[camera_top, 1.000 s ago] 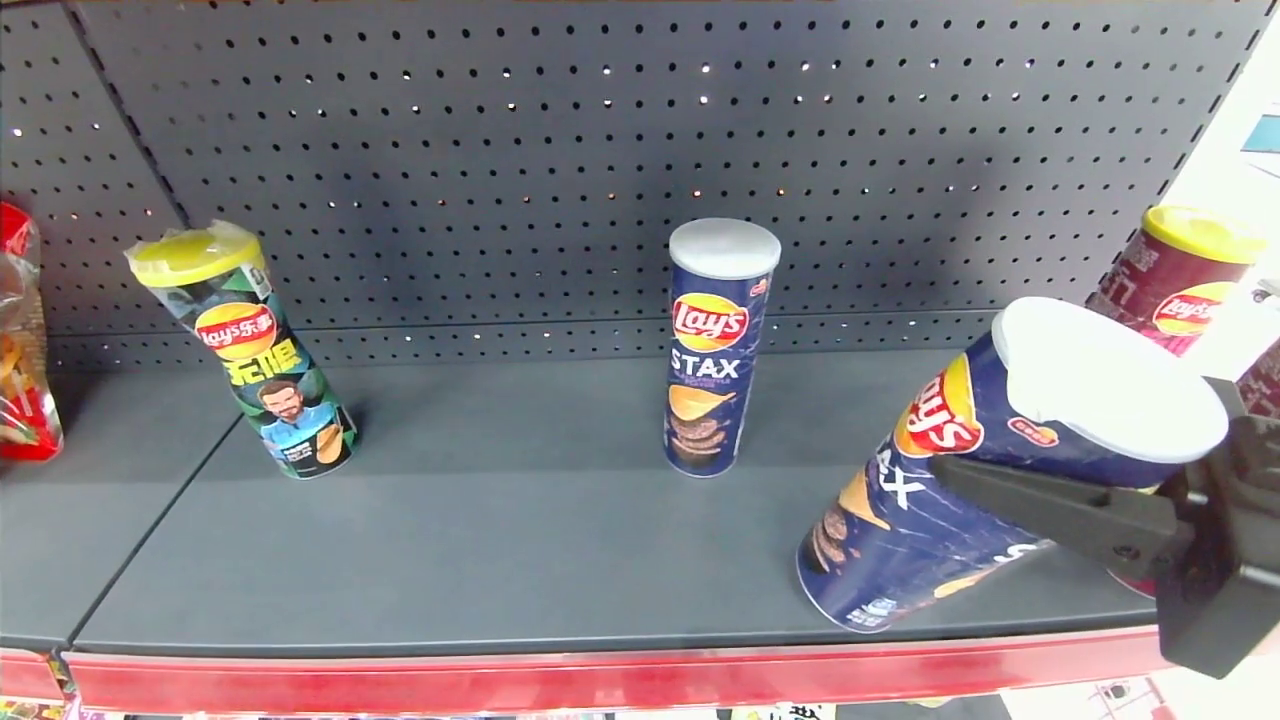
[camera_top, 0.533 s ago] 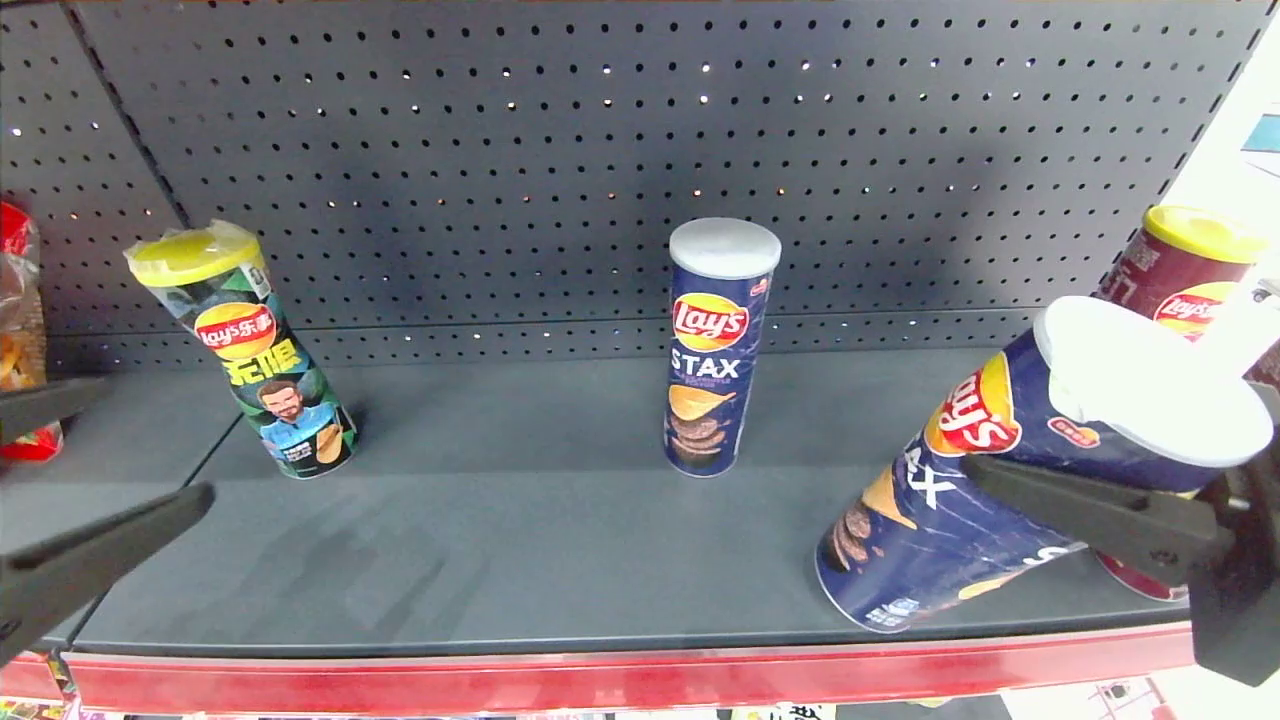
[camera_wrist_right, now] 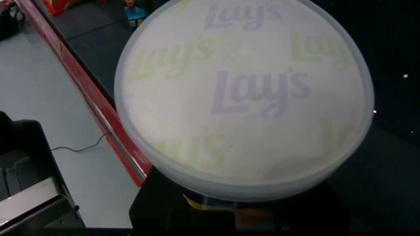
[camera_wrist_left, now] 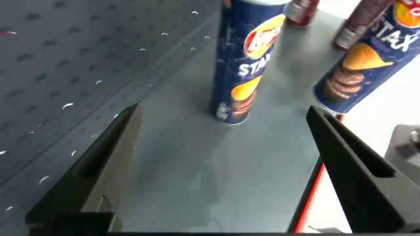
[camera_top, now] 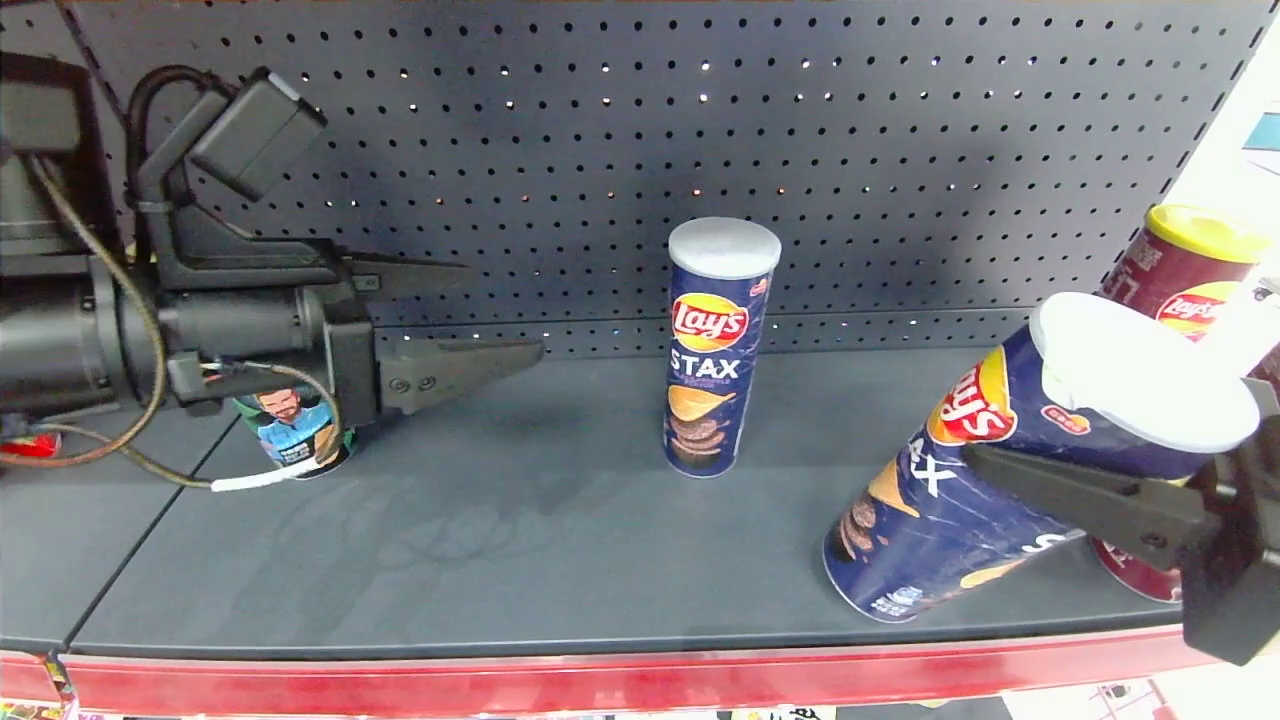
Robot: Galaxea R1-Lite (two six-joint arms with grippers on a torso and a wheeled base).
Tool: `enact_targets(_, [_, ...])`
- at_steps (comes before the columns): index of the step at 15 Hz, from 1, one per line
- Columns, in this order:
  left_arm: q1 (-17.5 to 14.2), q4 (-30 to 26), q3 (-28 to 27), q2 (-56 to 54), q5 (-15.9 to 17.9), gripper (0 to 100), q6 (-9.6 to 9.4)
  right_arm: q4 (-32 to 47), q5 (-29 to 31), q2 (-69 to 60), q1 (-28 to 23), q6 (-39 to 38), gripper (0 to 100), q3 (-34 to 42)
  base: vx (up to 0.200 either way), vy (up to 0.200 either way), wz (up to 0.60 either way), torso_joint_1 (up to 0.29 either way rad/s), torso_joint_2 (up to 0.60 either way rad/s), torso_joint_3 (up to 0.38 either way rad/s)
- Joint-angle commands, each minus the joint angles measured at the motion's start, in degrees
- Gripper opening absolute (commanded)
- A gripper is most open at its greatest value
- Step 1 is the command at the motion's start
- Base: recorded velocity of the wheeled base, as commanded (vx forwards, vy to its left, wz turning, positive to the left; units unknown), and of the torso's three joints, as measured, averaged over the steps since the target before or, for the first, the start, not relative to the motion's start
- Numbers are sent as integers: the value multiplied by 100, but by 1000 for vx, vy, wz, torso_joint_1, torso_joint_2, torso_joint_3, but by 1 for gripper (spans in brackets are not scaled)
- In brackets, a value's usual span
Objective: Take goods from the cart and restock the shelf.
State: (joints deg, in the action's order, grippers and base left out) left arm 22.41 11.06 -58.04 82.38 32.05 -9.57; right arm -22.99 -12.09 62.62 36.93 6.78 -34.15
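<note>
Head view showed a grey shelf (camera_top: 500, 560) with a perforated back panel (camera_top: 600, 150) and a red front lip (camera_top: 500, 680). The right gripper (camera_top: 1020, 450) was clamped around the upper part of a dark blue chip can (camera_top: 950, 480). That can leaned steeply, with its white lid (camera_top: 1140, 370) toward the robot's right and its base low at the shelf's front right, just behind the lip. Whether the base touched the shelf could not be told. Just behind it stood a maroon can (camera_top: 1180, 280) with a yellow lid.

A second blue can (camera_top: 715, 350) stood upright near the shelf's middle, well apart from the held one. The left gripper (camera_top: 502, 308) hung above the shelf's left part with its fingers spread wide and nothing between them, pointing toward the upright can. A green can (camera_top: 295, 440) stood behind the left arm, only its bottom showing.

Right wrist view looked straight onto the held can's white lid (camera_wrist_right: 243, 92)
</note>
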Motion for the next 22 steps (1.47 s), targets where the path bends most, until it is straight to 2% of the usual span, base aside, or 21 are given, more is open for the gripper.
enact_targets(1, [88, 90, -507, 1043, 311, 100, -36, 5, -4, 39, -1, 8, 0, -13, 0, 0, 0, 0, 0, 0])
enact_targets(5, [247, 116, -955, 1482, 715, 100, -63, -4, -4, 136, 8, 8, 0, -101, 0, 0, 0, 0, 0, 0])
enact_targets(9, [370, 371, -1271, 1887, 882, 100, -63, -4, -4, 136, -1, 8, 0, -83, 0, 0, 0, 0, 0, 0])
enact_targets(15, [669, 380, -1843, 2370, 996, 100, -54, -4, 5, 136, -1, 8, 0, -92, 0, 0, 0, 0, 0, 0])
enact_targets(22, [809, 371, -2431, 2880, 1040, 100, -54, 5, 14, 136, -1, 8, 0, -92, 0, 0, 0, 0, 0, 0])
